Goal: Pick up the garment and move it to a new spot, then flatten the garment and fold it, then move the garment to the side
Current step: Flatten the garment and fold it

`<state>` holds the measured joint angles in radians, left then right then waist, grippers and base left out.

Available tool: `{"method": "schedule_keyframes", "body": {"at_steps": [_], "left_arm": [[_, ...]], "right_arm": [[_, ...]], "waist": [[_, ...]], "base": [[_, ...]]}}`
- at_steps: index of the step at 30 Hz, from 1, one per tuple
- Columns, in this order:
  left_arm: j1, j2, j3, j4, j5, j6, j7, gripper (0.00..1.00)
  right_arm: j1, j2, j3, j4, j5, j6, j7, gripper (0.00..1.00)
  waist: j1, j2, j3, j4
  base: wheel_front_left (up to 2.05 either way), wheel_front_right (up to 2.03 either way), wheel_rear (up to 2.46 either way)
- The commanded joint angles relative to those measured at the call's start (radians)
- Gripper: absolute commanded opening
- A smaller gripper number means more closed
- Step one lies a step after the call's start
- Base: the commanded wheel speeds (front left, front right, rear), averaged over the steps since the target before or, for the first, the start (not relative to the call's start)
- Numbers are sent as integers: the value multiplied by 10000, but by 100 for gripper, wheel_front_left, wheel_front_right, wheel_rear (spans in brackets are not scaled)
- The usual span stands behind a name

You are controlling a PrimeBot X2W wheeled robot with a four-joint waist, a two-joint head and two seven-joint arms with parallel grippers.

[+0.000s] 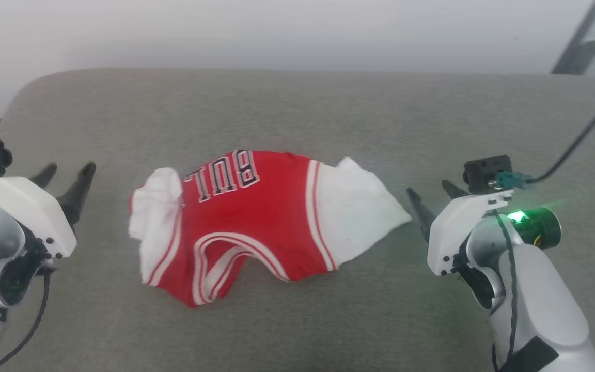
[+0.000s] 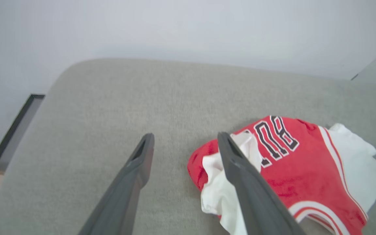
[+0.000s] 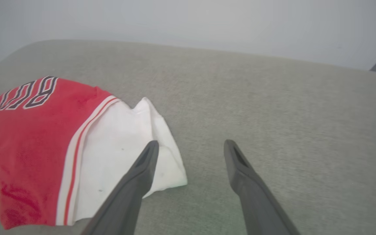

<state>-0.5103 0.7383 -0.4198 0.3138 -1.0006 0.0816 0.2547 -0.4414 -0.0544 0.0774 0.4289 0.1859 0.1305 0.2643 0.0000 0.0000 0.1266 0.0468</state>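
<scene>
The garment (image 1: 256, 217), a red jersey T-shirt with white sleeves and black "BULL" lettering, lies crumpled on the grey padded surface (image 1: 297, 113), collar toward me. My left gripper (image 1: 67, 173) hovers open just left of it, holding nothing; in the left wrist view the garment (image 2: 292, 169) lies to the right of the spread fingers (image 2: 142, 156). My right gripper (image 1: 432, 191) stands open just right of the white sleeve. The right wrist view has that sleeve (image 3: 122, 150) beside the left of its two fingers (image 3: 148, 163), its tip reaching partway into the gap between them.
The grey padded surface has rounded far corners and ends against a pale wall (image 1: 277, 31). A dark cable (image 1: 581, 139) runs from the right wrist toward the upper right. A dark frame edge (image 2: 15, 127) lies beyond the surface's left side.
</scene>
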Motion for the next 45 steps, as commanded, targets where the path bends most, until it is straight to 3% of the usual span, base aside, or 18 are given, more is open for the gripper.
{"method": "schedule_keyframes", "body": {"at_steps": [1,6,12,23,25,32,36,45], "left_arm": [[150,-8,70,-163,257,-175,-621,100],[662,-320,537,-323,508,-423,-2785,100],[1292,-612,908,-184,625,-497,-4351,100],[2270,-1596,1700,377,1013,-872,-5197,100],[2350,-1879,2202,334,1183,-987,-5211,100],[2875,-2608,3331,561,1849,-1535,-5198,100],[3084,-2741,3754,615,2094,-1747,-5199,100],[3277,-2851,4091,672,2339,-1997,-5199,100]], "right_arm": [[-206,-57,77,174,99,5,354,100],[-705,-309,274,881,71,3,1616,100],[-1070,-562,224,1548,-96,3,2430,100],[-1407,-1041,172,3149,-264,3,3427,100],[-1489,-1116,116,3476,-290,2,3443,0],[-1958,-1391,250,3831,-100,-6,3273,0],[-2045,-1833,336,3496,157,-6,3411,0],[-1440,-3447,-357,2339,561,-3,4216,0]], "waist": [[0,0,-69,482],[0,0,118,1258],[0,0,289,1801],[0,0,457,2496],[0,0,490,2538],[0,0,412,2482],[0,0,291,2281],[0,0,238,1824]], "base": [[0,0,0],[0,0,0],[0,0,0],[0,0,0],[0,0,0],[0,0,0],[0,0,0],[0,0,0]]}}
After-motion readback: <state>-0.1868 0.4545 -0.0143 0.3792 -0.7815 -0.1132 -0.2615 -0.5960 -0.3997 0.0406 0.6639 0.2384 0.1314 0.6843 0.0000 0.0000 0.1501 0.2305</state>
